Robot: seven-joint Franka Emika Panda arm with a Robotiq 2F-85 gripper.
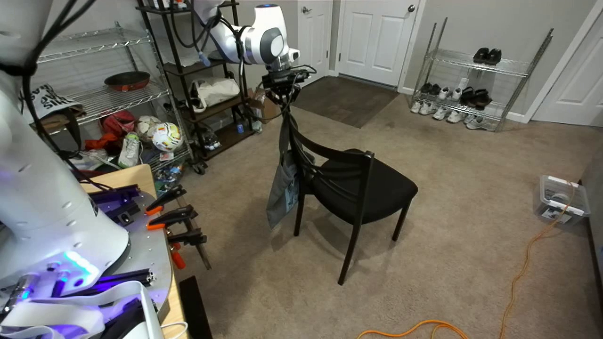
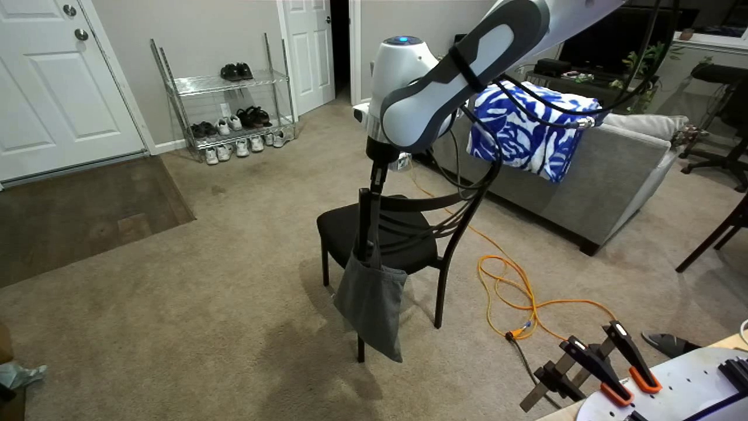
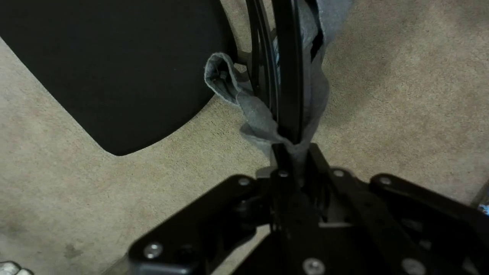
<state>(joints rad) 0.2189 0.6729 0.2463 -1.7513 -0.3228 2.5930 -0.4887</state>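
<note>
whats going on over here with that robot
A robot arm has its end effector shut on the strap of a grey cloth bag. The bag hangs down by the backrest of a black chair; its cloth shows on both sides of the top rail.

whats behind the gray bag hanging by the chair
In an exterior view, part of the chair: a black post shows above the gray bag and the foot of a leg below it. The leg's upper part and the carpet straight behind the bag are covered.
</note>
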